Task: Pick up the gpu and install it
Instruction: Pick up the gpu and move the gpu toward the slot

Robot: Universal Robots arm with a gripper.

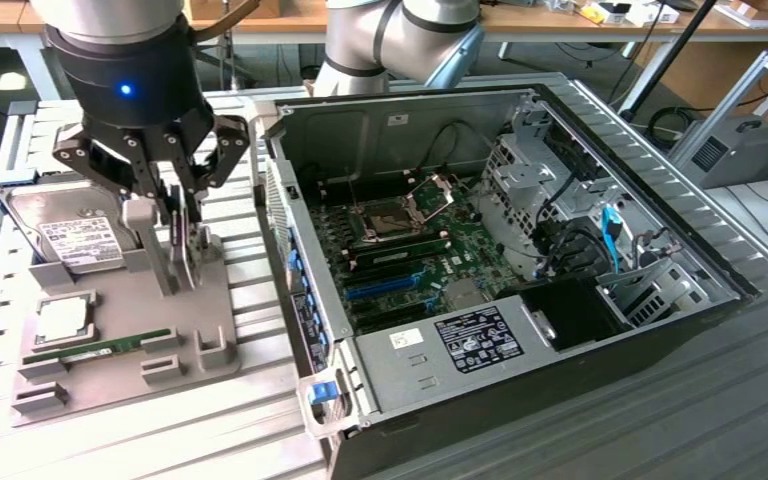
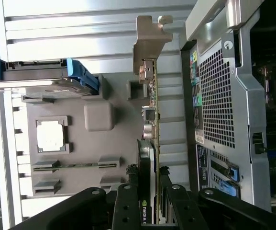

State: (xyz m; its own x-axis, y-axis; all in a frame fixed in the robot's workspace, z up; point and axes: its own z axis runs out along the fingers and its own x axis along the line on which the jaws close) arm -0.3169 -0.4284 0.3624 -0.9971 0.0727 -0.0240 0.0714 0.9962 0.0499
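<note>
GPU (image 1: pixel 176 238) is seen edge-on and upright over the grey holder tray (image 1: pixel 131 310), on the side of the tray nearest the open computer case (image 1: pixel 539 100). It is clamped between the two fingers of the gripper (image 1: pixel 181 280), one finger pressed against each face of the card. In the wrist view the GPU (image 2: pixel 152 127) is observed as a thin green board with a black cooler on one face; its silver end bracket (image 2: pixel 149 40) is pointed away from the gripper (image 2: pixel 150 175) and is seen past the edge of the grey holder tray (image 2: pixel 99 148), close to the perforated wall of the computer case (image 2: pixel 219 96). Whether the card's lower edge is clear of the tray or seated in it cannot be told. On the same tray a hard drive (image 1: pixel 71 238) with a white label is noted in a blue-ended carrier, a square processor chip (image 1: pixel 64 318) is lain flat below it in the exterior view, and a narrow memory stick (image 1: pixel 97 348) is held on edge near the tray's front. Inside the case the motherboard (image 1: pixel 411 270) is exposed, with the processor socket (image 1: pixel 391 218) near its middle and a power supply (image 1: pixel 454 340) at the near end. Tray and case are both set on a ribbed metal table (image 1: pixel 157 435).
</note>
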